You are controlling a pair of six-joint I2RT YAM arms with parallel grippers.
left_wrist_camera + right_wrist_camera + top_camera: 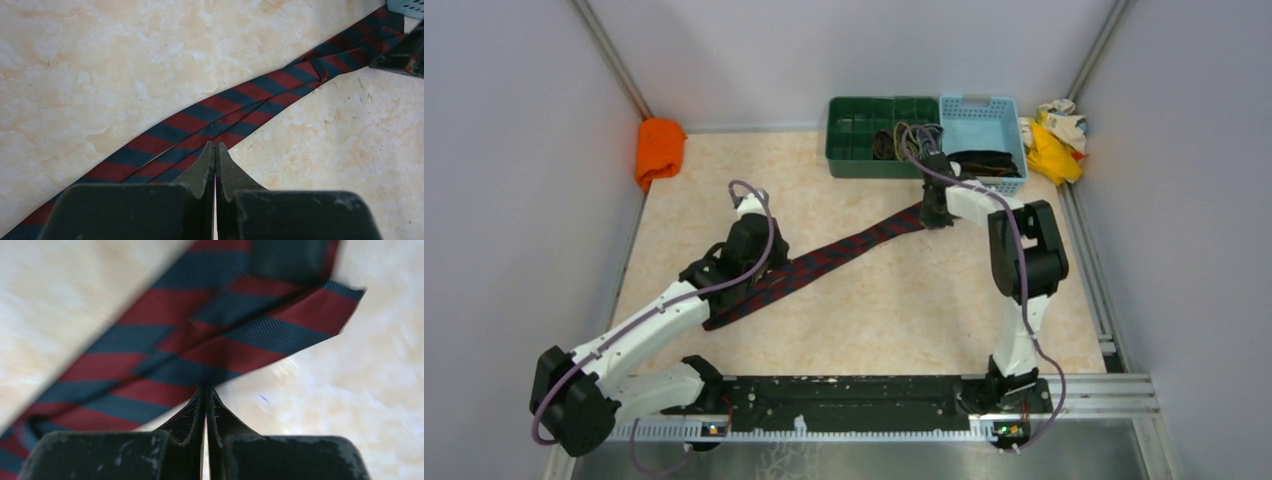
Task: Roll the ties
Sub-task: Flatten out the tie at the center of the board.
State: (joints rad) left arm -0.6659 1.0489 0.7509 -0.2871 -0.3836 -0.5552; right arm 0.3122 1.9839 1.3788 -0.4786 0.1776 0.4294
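**Left end effector** (215, 145): fingers pressed together, tips in the air well above the tie (844, 250). No fabric is nipped between them.

**Right end effector** (205, 388): fingers likewise together, tips meeting the tie's edge close to its angled end. This view is blurred, so a grip cannot be confirmed here.

**Tie:** dark red with navy stripes. It lies stretched diagonally across the bench (904, 320) between the two arms. Two lengths lie partly one over the other, and no roll has been started.

**Surroundings:** a green tray (834, 140) and a blue basket (979, 100) stand just behind the right arm.

**Risks, as judged:**
- If the tips only rest on the cloth, they may slide off the smooth fabric and leave the end flat.
- The overlapped lengths could shift against each other, giving a crooked, loose roll.
- Pulling from both ends may drag the whole tie rather than turn it.
- The right arm works near the basket and could nudge it.
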